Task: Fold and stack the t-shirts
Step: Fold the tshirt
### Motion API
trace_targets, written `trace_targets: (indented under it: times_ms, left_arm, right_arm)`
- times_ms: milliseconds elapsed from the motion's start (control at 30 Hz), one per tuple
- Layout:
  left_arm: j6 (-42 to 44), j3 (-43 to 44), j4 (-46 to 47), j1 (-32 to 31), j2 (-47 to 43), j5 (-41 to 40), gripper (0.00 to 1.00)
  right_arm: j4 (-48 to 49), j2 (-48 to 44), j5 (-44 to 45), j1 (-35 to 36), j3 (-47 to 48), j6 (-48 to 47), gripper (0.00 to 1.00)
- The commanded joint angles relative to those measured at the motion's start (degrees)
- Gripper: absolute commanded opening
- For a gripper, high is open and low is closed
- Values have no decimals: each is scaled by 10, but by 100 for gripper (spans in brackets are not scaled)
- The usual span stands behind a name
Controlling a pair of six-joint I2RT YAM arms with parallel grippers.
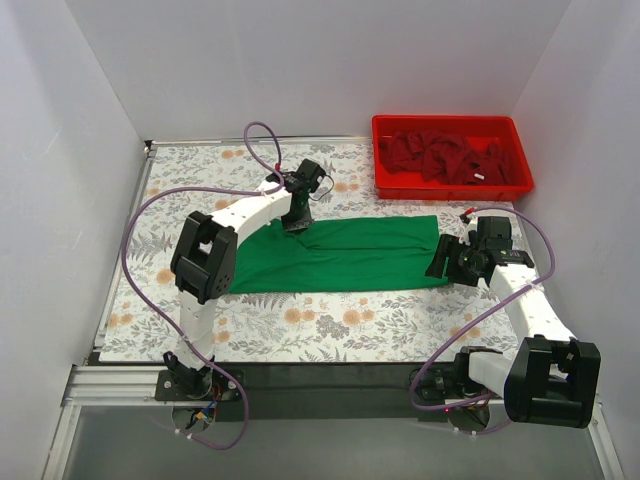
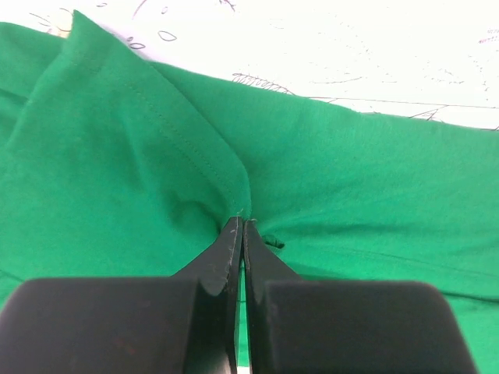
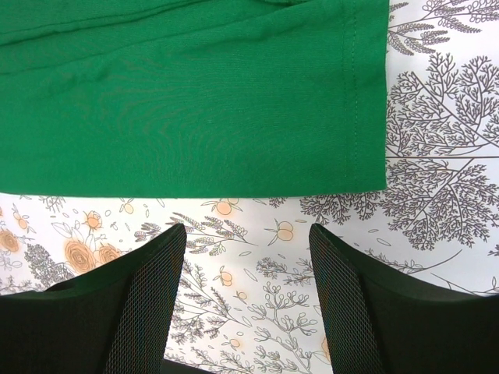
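Two grippers logged: left gripper [image 2: 240,226] pinched tight on a fold of the green t-shirt [image 1: 345,258]; right gripper [image 3: 246,234] hung spread, empty, over floral tablecloth [image 3: 437,156] near the hem.

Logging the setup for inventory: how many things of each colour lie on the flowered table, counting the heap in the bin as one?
green t-shirt: 1
red bin: 1
heap of dark red t-shirts: 1 (single pieces cannot be told apart)
Total: 3
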Motion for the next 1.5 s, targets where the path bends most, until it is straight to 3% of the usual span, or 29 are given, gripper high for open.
trace_targets:
  times_ms: [0,800,933,967,1067,1100,1200,1367,1467]
  left_arm:
    - [-35,-11,40,2,-39,8,0]
    - [-104,-59,136,19,-58,-1,1]
    - [-104,-69,143,19,-54,30,17]
    - [-104,-74,148,19,-59,35,26]
    - [-102,-85,155,19,-72,35,38]
    - [-98,-87,155,21,-85,29,46]
    - [-92,-103,137,29,-125,13,54]
    - [-87,-202,122,67,-234,-14,54]
    - [-96,-302,118,104,-309,-5,49]
  right_arm:
    - [12,1,-10,2,10,-8,60]
    - [16,2,-23,3,5,-9,60]
    - [16,2,-23,3,5,-10,60]
    - [16,2,-23,3,6,-10,60]
    - [14,3,-23,4,10,-10,61]
    - [15,4,-23,4,11,-11,61]
    - [15,9,-22,6,16,-11,61]
    - [14,31,-13,7,36,-6,61]
    - [12,52,0,8,48,-3,61]
